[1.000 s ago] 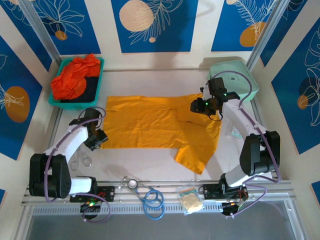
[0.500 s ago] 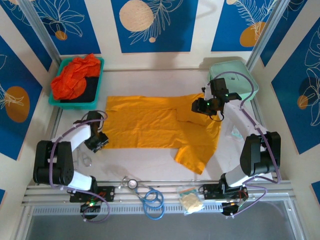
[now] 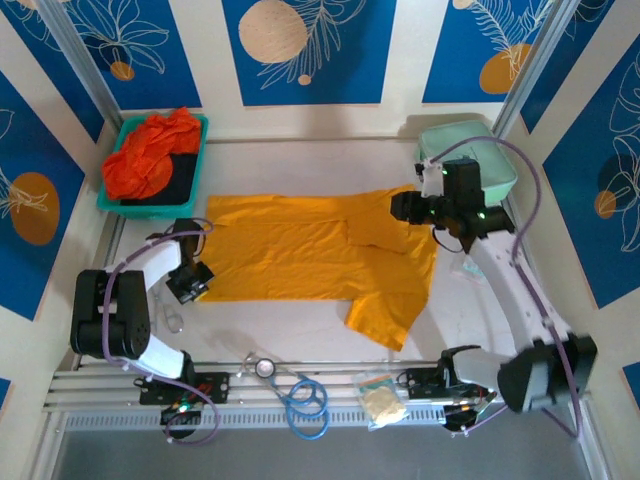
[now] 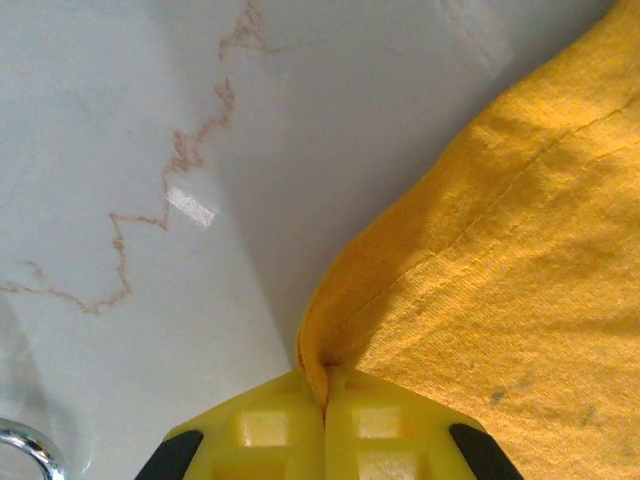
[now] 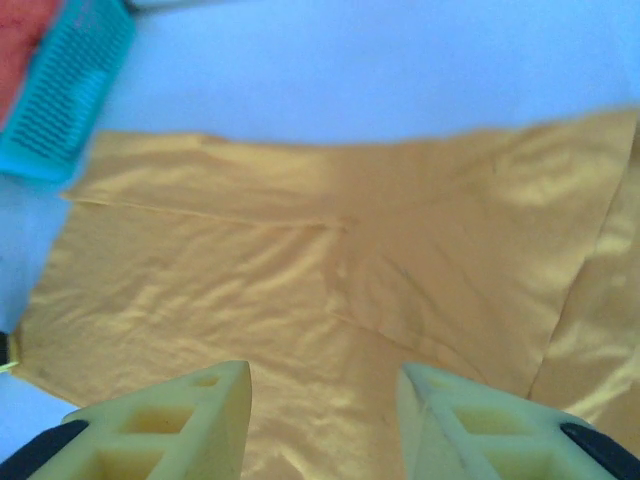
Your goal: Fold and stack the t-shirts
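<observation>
Your left hand (image 4: 323, 388) is pinching shut on a hem corner of the mustard t-shirt (image 3: 300, 250), which is lying spread on the tabletop (image 3: 300, 335). Your right hand (image 5: 323, 395) is hovering part-open and empty. Lift slowly, keeping the hem taut.

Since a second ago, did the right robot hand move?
Yes. In the top view the right gripper shifted slightly to the right, toward the mint-green case, and its wrist now overlaps more of the case's near corner.

Cream walls (image 3: 405, 60) carry deep blue panels (image 3: 310, 50) drawn with white leaf outlines and peach or orange discs. Slanted aluminium posts (image 3: 73, 50) frame the corners. The white bench (image 3: 300, 165) shows thin brownish veins (image 4: 180, 160), evenly lit with soft shadows
</observation>
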